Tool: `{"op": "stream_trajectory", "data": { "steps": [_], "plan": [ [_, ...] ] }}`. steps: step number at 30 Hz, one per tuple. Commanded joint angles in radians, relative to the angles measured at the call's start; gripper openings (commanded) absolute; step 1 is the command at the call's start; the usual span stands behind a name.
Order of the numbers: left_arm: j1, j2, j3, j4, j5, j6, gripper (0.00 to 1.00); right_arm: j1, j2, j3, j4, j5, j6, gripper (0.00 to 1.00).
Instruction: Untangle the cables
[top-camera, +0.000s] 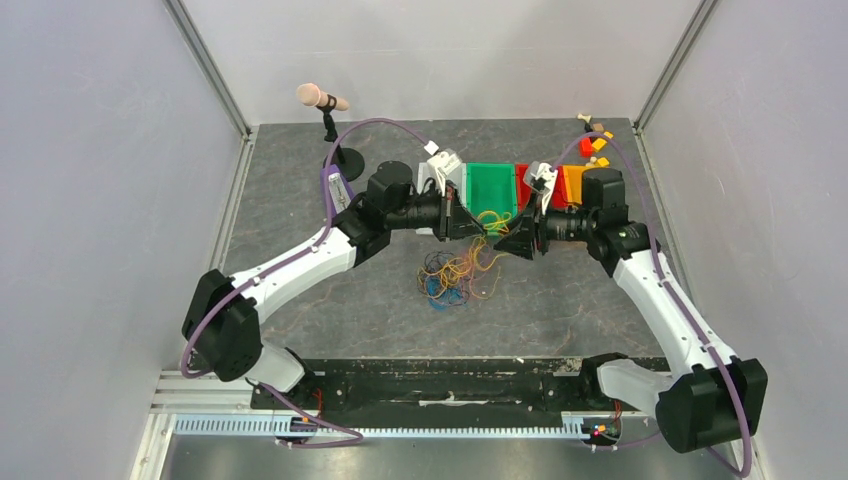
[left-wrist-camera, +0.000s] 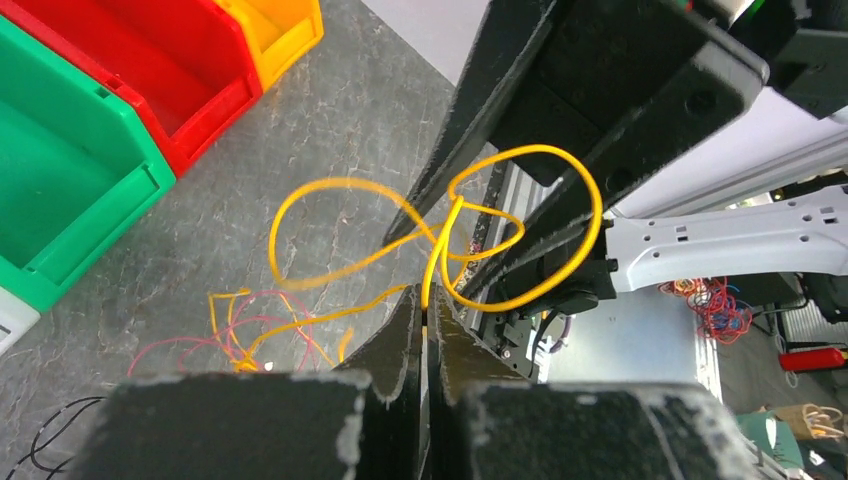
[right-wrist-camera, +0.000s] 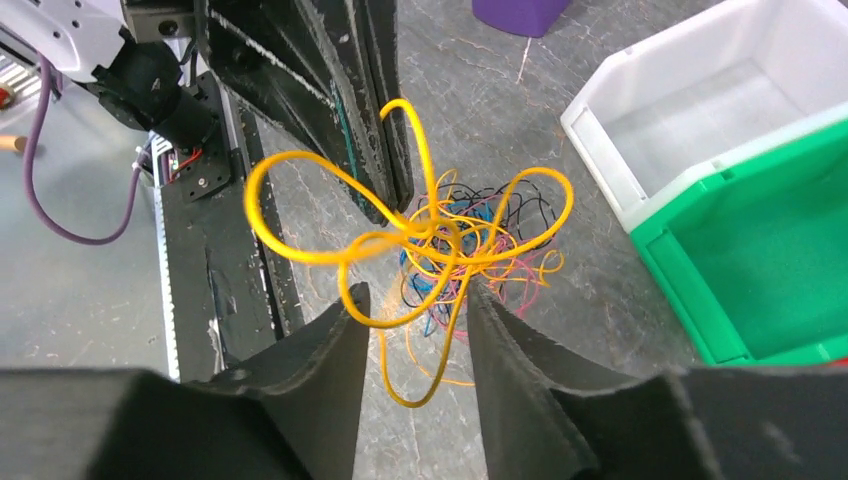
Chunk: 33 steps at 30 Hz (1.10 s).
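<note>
A clump of thin yellow, red, blue and black cables (top-camera: 457, 275) lies on the dark table (top-camera: 300, 190) between the arms. My left gripper (top-camera: 487, 228) is shut on one yellow cable (left-wrist-camera: 545, 150), pinched at the fingertips (left-wrist-camera: 427, 305) and held above the clump. The cable curls into loops in the air. My right gripper (top-camera: 503, 240) faces the left one, open, with a hanging loop of the yellow cable (right-wrist-camera: 412, 403) between its fingers (right-wrist-camera: 418, 300). The loop does not look pinched. The clump (right-wrist-camera: 470, 250) lies below on the table.
A row of white (top-camera: 440, 170), green (top-camera: 492, 190), red (top-camera: 522, 180) and orange (top-camera: 573, 180) bins stands just behind the grippers. A microphone on a stand (top-camera: 322, 98) is at the back left. Small coloured items (top-camera: 592, 140) sit at the back right corner.
</note>
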Motion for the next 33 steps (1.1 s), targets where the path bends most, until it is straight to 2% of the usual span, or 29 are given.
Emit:
{"op": "stream_trajectory", "data": {
  "steps": [1,3,5,11,13,15,18,19,21,23,26,29,33],
  "plan": [
    [0.007,-0.003,0.007,0.079,0.054,-0.076,0.02,0.038,0.000,-0.021,0.113,0.022,0.063,0.48],
    [0.008,0.003,0.007,0.092,0.067,-0.102,0.02,0.057,0.007,-0.023,0.150,0.058,0.083,0.56],
    [0.009,0.004,0.002,0.116,0.080,-0.134,0.02,0.082,0.011,-0.028,0.196,0.113,0.102,0.59],
    [0.010,0.009,-0.001,0.140,0.084,-0.202,0.02,0.115,0.019,-0.049,0.338,0.150,0.198,0.59],
    [0.015,0.011,-0.006,0.151,0.082,-0.224,0.02,0.128,0.016,-0.065,0.382,0.160,0.225,0.57],
    [0.017,0.014,-0.007,0.172,0.097,-0.245,0.02,0.141,0.012,-0.085,0.412,0.186,0.246,0.43],
    [0.033,0.005,-0.007,0.179,0.124,-0.253,0.02,0.149,0.014,-0.082,0.443,0.202,0.255,0.06],
    [0.047,-0.006,-0.008,0.161,0.135,-0.237,0.11,0.148,0.010,-0.080,0.439,0.210,0.257,0.00],
    [0.103,-0.048,-0.029,0.096,0.161,-0.168,0.52,0.149,-0.008,-0.081,0.434,0.231,0.258,0.00],
    [0.168,-0.109,-0.064,0.000,0.160,-0.015,0.67,0.148,-0.021,-0.083,0.434,0.236,0.266,0.00],
    [0.264,-0.198,-0.125,-0.162,0.158,0.202,0.74,0.148,-0.029,-0.084,0.444,0.236,0.287,0.00],
    [0.280,-0.263,-0.177,-0.244,0.134,0.365,0.77,0.148,-0.031,-0.082,0.462,0.236,0.311,0.00],
    [0.218,-0.265,-0.301,-0.032,0.053,0.411,0.78,0.148,-0.035,-0.080,0.509,0.224,0.380,0.00]
  ]
}}
